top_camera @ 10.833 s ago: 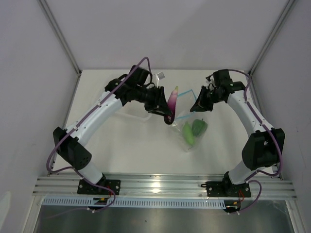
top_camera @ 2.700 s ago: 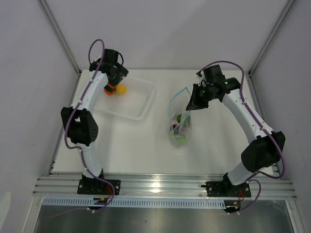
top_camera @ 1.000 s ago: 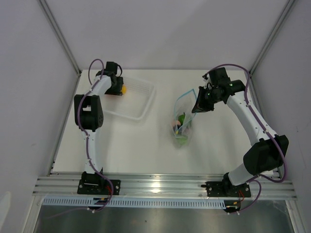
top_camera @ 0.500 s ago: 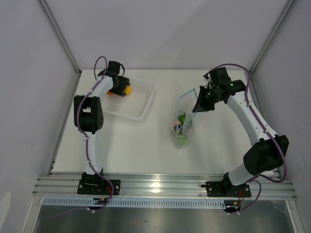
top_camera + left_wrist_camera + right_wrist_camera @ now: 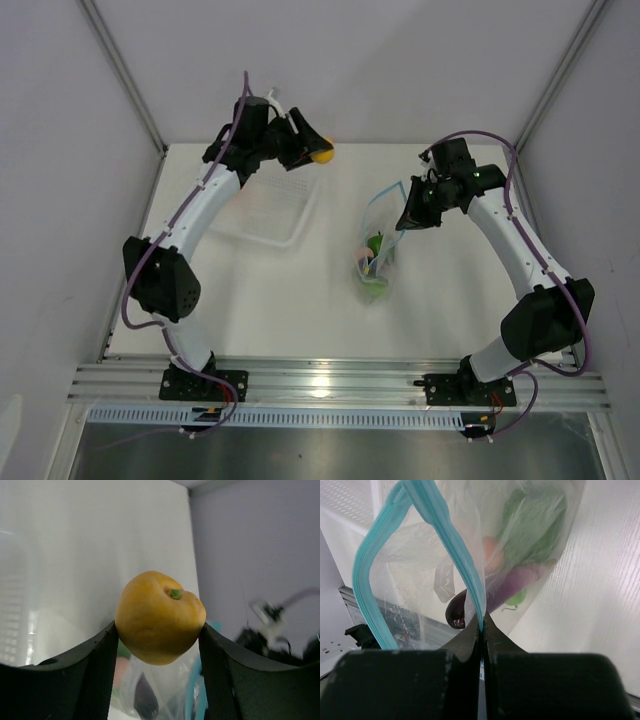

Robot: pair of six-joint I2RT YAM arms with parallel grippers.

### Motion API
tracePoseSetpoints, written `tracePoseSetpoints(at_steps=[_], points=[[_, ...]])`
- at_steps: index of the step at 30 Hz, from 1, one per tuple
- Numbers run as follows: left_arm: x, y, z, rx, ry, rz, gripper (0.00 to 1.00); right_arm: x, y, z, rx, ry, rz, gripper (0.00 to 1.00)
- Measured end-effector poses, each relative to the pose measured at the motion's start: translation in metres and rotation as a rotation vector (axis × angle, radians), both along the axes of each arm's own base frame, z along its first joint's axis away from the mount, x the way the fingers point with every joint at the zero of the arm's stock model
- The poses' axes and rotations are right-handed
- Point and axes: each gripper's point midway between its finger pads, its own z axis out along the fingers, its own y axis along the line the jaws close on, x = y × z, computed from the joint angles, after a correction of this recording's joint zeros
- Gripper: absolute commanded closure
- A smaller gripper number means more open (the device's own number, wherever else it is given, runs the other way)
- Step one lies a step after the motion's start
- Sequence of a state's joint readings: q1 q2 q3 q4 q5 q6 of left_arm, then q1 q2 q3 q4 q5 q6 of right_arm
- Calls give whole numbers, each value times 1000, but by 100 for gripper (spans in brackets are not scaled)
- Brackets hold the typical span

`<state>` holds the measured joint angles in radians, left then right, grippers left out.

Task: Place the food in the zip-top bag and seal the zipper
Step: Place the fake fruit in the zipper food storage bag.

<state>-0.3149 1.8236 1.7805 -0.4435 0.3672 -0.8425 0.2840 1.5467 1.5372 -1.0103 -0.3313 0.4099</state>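
My left gripper (image 5: 318, 152) is shut on the yellow pepper (image 5: 323, 155) and holds it in the air above the tray's far right corner; in the left wrist view the pepper (image 5: 159, 617) sits between both fingers (image 5: 95, 680). The clear zip-top bag (image 5: 375, 250) stands mouth up at the table's middle, with the green pepper (image 5: 532, 525), purple eggplant (image 5: 520, 580) and pink peach (image 5: 490, 550) inside. My right gripper (image 5: 405, 217) is shut on the teal zipper strip (image 5: 455, 545) and holds the mouth open. The orange fruit is hidden.
A clear rigid tray (image 5: 290, 215) lies at the back left, partly under my left arm. White walls and metal posts close in the back and both sides. The bag also shows below the yellow pepper in the left wrist view (image 5: 150, 692).
My left gripper has lifted the yellow pepper out of the tray and swung up and right toward the bag. My right gripper still holds the zipper strip in the same place.
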Motion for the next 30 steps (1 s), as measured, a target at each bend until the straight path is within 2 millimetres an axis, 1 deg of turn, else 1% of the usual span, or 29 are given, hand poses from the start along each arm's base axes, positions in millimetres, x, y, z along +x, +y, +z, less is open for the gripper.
tracePoseSetpoints(at_steps=[1,2,4,6,8,10,11,13,15,17,20,21,22,23,24,27,30], points=[[-16,-19,12,-7,-39,-74,90,0,1,1,5,0,1,100],[-28,-31,24,-9,-76,-131,89,0,2,1,10,0,1,100],[-62,-58,46,-20,-146,-261,85,1,4,3,23,-3,4,100],[-96,-81,64,-44,-205,-382,80,1,6,4,32,-7,8,100],[-129,-95,67,-61,-237,-480,75,2,7,5,42,-7,10,100],[-154,-102,62,-72,-237,-551,74,2,8,6,49,-6,11,100],[-165,-105,58,-76,-228,-584,73,2,9,6,51,-7,12,100],[-180,-112,46,-79,-206,-637,69,2,9,7,55,-10,14,100],[-189,-117,32,-68,-179,-668,64,3,10,7,58,-13,15,100],[-197,-121,22,-52,-156,-699,64,3,10,7,58,-15,15,100],[-203,-125,10,-33,-123,-723,55,3,11,8,62,-14,16,100],[-204,-126,5,-25,-110,-728,46,3,11,8,63,-13,16,100],[-203,-127,1,-17,-95,-731,40,3,11,8,66,-12,16,100],[-202,-127,-4,-5,-78,-732,29,3,11,8,67,-12,17,100],[-199,-129,-8,8,-60,-730,1,2,12,8,68,-11,17,100],[-188,-131,-18,51,-41,-709,0,2,12,8,70,-10,15,100],[-182,-127,-24,86,-32,-682,0,2,12,8,70,-10,15,100]])
